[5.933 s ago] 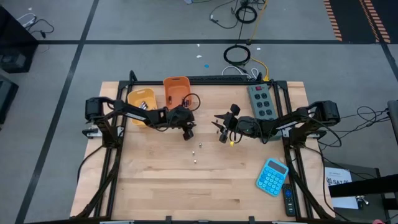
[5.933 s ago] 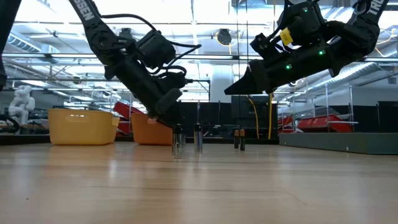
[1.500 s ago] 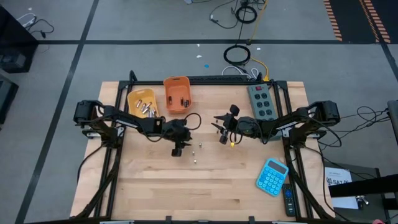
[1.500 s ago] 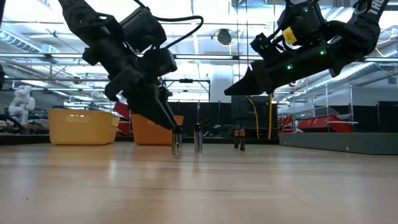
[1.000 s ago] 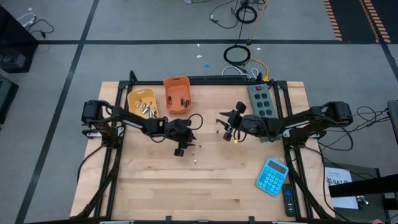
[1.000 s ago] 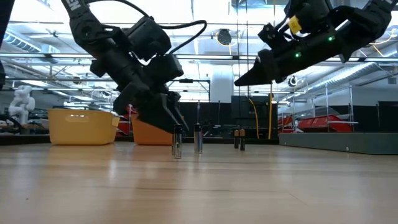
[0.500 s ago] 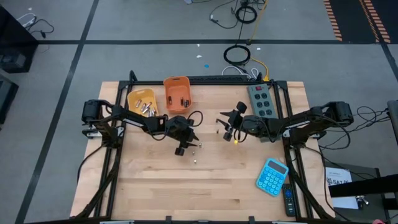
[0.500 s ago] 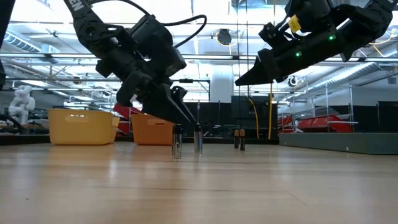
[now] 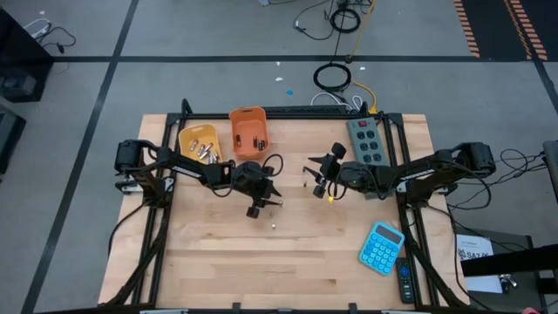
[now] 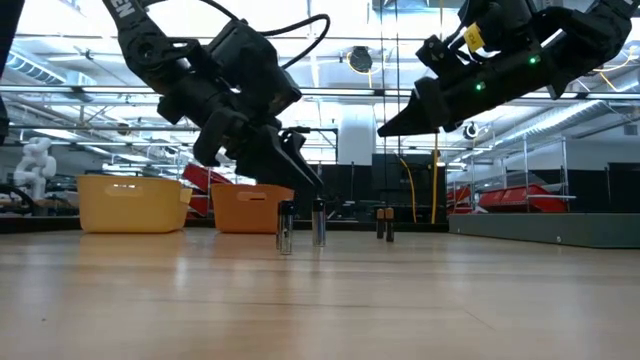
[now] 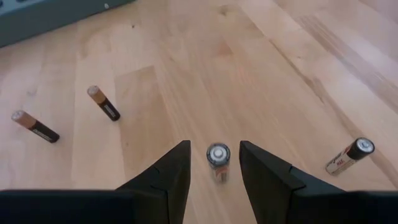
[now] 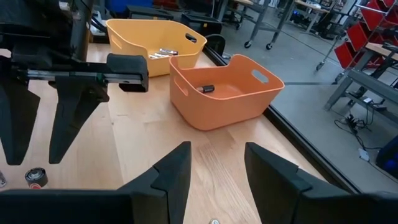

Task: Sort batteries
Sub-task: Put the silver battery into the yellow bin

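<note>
Yellow bin (image 9: 198, 142) and orange bin (image 9: 248, 131), each holding batteries, are seen at the table's (image 9: 218, 262) far left. Just right of them, the left gripper (image 9: 268, 201) is lowered over the table's middle, its fingers (image 11: 171, 171) spread narrowly around 1 upright silvery battery (image 11: 217, 159) without touching it. 4 more batteries (image 11: 102, 102) are scattered nearby. Farther right, the right gripper (image 9: 310, 174) hangs above the table, fingers (image 12: 171, 171) apart and holding nothing. A blue calculator (image 9: 381, 247) lies at the near right.
</note>
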You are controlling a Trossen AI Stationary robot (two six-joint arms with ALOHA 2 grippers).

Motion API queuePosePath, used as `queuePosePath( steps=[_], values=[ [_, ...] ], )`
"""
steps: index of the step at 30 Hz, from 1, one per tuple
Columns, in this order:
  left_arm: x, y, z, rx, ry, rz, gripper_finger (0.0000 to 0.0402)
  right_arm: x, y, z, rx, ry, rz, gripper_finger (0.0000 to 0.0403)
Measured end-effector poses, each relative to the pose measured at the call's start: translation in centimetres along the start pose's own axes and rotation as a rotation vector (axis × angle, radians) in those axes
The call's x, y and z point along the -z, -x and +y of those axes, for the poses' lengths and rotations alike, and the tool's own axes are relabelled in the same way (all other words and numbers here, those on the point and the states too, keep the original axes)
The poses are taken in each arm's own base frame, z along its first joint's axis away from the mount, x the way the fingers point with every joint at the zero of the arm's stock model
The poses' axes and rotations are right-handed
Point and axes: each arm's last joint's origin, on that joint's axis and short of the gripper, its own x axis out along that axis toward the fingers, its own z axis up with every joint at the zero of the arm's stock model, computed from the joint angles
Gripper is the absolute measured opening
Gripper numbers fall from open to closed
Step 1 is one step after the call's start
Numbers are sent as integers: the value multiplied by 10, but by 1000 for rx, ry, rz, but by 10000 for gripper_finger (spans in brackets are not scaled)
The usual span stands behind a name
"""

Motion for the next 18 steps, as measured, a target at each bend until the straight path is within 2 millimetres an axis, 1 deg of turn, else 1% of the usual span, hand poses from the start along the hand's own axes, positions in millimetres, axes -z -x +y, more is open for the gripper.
queuePosePath(
  steps=[6,12,18],
  values=[
    [-3,-1,1,0,-12,-40,148,0,0,0,-1,-1,-1,141],
    [2,-9,1,3,-14,-48,148,0,0,0,-3,0,-1,141],
    [4,-12,2,0,-17,-58,148,0,0,0,-3,0,-1,141]
  ],
)
